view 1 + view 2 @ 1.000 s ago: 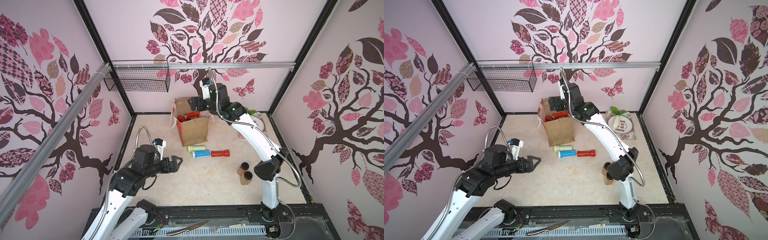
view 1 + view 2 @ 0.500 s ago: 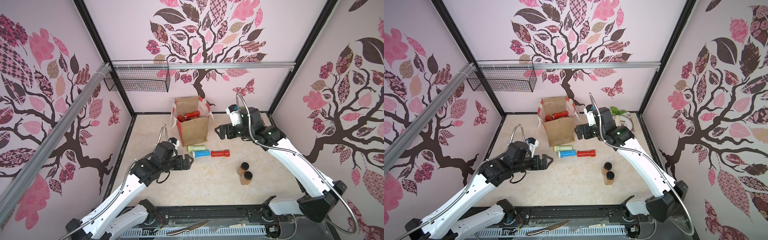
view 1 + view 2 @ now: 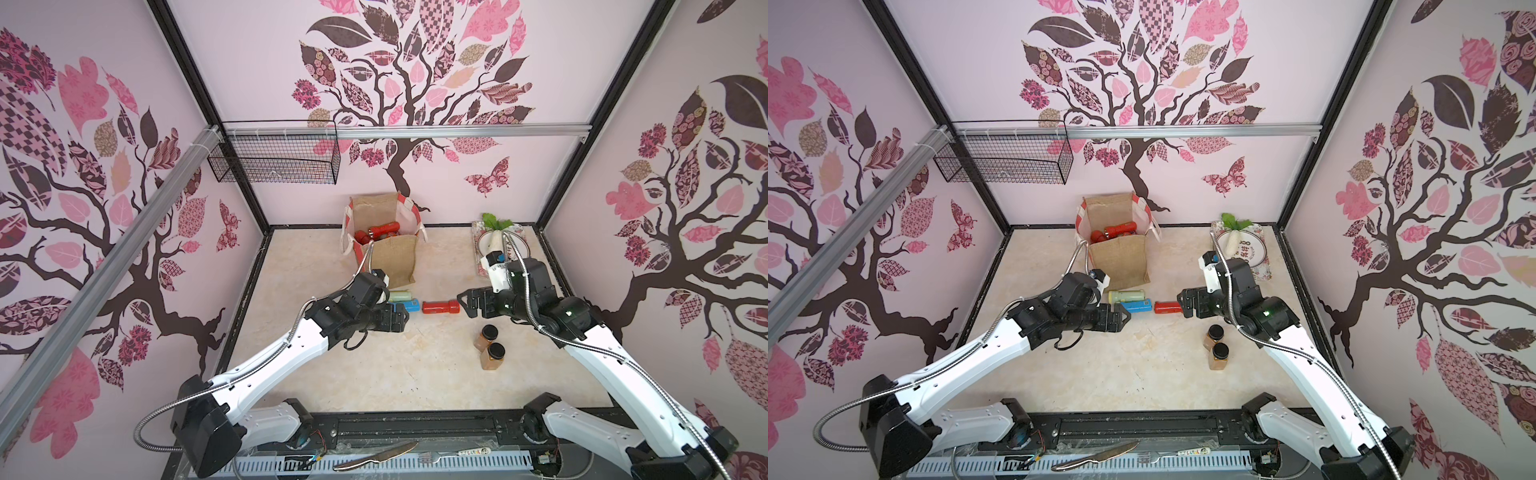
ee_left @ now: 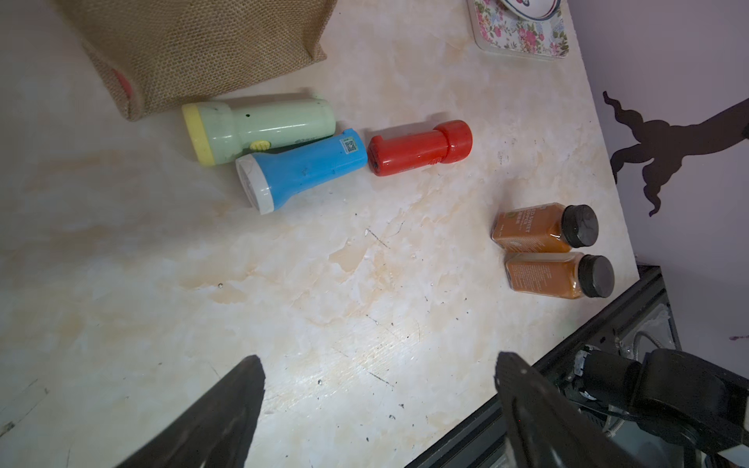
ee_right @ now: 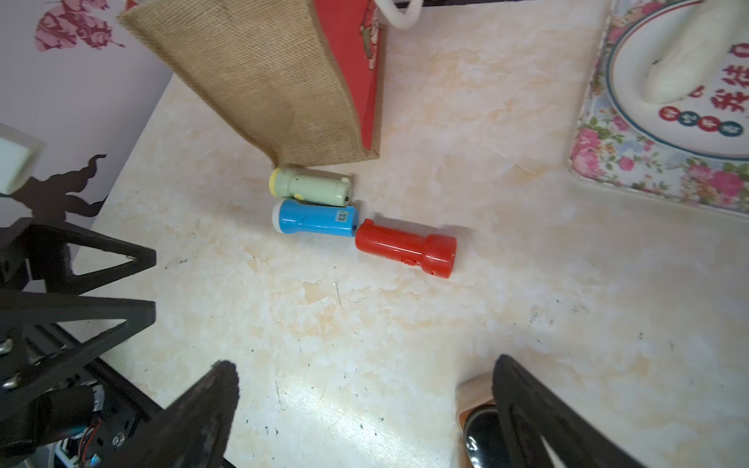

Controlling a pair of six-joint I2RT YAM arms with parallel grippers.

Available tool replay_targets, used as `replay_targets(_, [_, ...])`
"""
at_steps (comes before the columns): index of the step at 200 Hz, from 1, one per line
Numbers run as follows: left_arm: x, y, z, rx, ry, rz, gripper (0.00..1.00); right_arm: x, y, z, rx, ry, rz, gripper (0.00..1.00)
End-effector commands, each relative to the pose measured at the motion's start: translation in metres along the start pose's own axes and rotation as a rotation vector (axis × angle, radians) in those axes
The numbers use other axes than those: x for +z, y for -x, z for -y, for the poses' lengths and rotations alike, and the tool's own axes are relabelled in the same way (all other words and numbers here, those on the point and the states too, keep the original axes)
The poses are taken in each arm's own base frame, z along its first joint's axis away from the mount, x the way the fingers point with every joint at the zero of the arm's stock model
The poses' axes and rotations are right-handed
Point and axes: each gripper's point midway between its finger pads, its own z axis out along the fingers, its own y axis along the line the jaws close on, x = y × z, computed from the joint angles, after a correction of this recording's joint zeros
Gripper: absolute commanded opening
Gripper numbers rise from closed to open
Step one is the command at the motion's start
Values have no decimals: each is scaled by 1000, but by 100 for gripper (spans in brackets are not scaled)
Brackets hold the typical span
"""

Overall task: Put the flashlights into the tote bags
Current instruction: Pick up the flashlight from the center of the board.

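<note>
I am holding my right pincer (image 3: 461, 301) wide and empty above the tabletop (image 3: 374, 374), pointing along the red flashlight (image 3: 440, 307) lying head-first just before its tips, while my left pincer (image 3: 1125, 314), equally wide, is pointing at the blue flashlight (image 3: 1138, 306), the green one (image 3: 1127, 296) lying beyond it against the bag (image 3: 392, 257).
</note>
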Motion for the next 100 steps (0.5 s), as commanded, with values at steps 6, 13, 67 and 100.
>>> replay_targets(6, [2, 26, 25, 55, -72, 45, 91, -14, 0, 13, 35, -30, 27, 100])
replay_targets(13, [6, 28, 27, 63, -76, 40, 92, -14, 0, 13, 37, -30, 26, 100])
replay_targets(67, [39, 49, 45, 140, -99, 1, 91, -17, -13, 8, 41, 13, 1, 100])
replay_targets(100, [69, 57, 52, 169, -118, -28, 92, -27, -21, 4, -3, 44, 3, 100])
